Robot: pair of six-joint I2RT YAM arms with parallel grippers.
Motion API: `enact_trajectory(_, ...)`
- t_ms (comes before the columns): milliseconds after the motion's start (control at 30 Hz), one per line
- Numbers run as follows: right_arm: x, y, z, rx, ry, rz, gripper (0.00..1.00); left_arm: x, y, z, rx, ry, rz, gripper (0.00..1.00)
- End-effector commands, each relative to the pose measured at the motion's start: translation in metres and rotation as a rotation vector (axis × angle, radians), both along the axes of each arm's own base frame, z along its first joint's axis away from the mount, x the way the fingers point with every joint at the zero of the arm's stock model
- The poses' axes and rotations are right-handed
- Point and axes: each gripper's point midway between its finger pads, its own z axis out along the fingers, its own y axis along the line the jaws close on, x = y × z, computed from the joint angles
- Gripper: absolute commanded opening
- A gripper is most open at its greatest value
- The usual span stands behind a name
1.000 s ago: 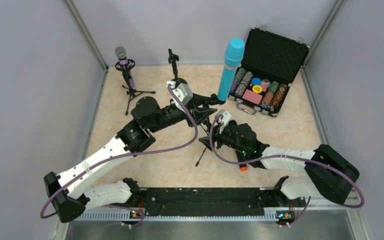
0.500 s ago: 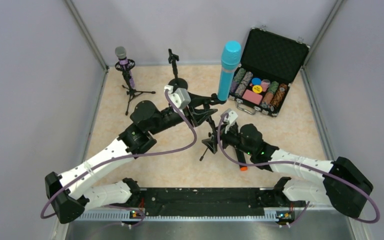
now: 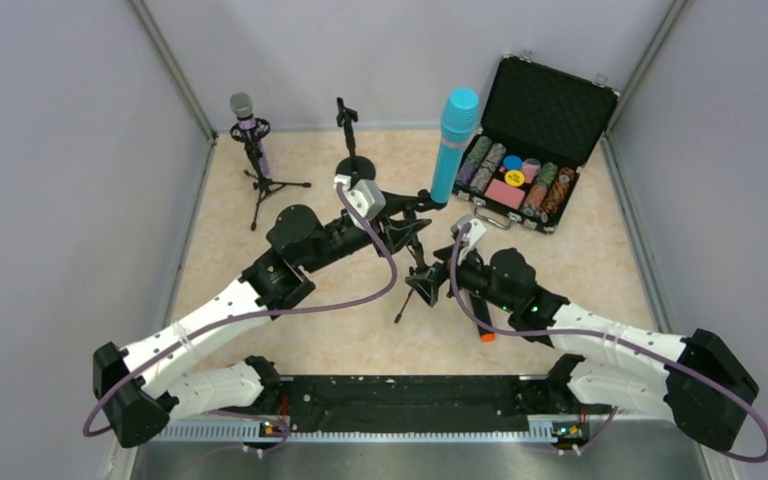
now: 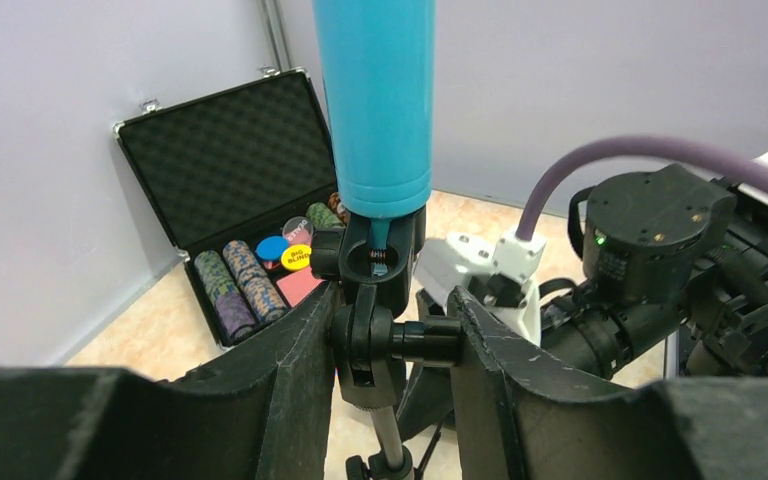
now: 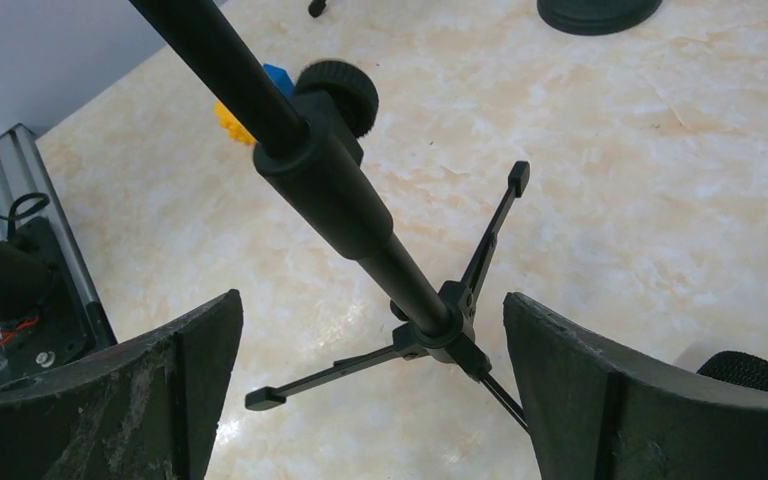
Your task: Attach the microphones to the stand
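Blue microphone (image 3: 453,145) upright in the clip of the tripod stand (image 3: 417,283), mid-desk. Purple microphone (image 3: 247,122) already clipped in its own stand, far left.

Left claw (image 3: 415,220) closed in on the swivel joint (image 4: 365,340) under the blue mic. Pads look to touch both sides, which reads as a pinch.

Right claw (image 3: 434,277) released: jaws wide, the stand's shaft (image 5: 360,225) passing between them with clear gaps either side.

Remaining work, by my reckoning, is the black microphone (image 3: 481,322). It lies flat on the desk (image 3: 340,325), just behind the right claw, toward that arm's own base and partly under the forearm. Its long axis runs roughly far-to-near, orange end (image 3: 487,337) toward the near edge. A dark mesh head (image 5: 750,372) shows at the corner of the right wrist view, probably its far end.

Right arm is plainly nearer. The claw would have to back off the shaft and turn across the mic's axis. The round-base stand (image 3: 352,165) stands empty, far centre.
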Motion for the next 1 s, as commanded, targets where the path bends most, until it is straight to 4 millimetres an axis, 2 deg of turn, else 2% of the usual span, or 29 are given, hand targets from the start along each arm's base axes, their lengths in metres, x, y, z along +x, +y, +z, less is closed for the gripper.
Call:
enact_trajectory(0,0.003,0.000,0.034,0.082,-0.035,-0.016,0.99,0.002,0.012,0.048,-0.135,-0.130,0.043,0.00)
enact_trajectory(300,0.003,-0.004,0.048,0.116,-0.037,-0.036,0.99,0.025,0.016,0.031,-0.111,-0.109,0.119,0.00)
enact_trajectory(633,0.004,0.001,0.036,0.108,-0.002,-0.018,0.99,0.064,0.032,0.031,-0.120,-0.120,0.230,0.00)
enact_trajectory(767,0.005,-0.001,0.048,0.130,0.016,-0.024,0.99,0.084,0.034,0.033,-0.120,-0.126,0.251,0.00)
enact_trajectory(967,0.009,-0.008,0.080,0.187,0.010,-0.046,0.99,0.121,0.041,0.039,-0.120,-0.137,0.293,0.00)
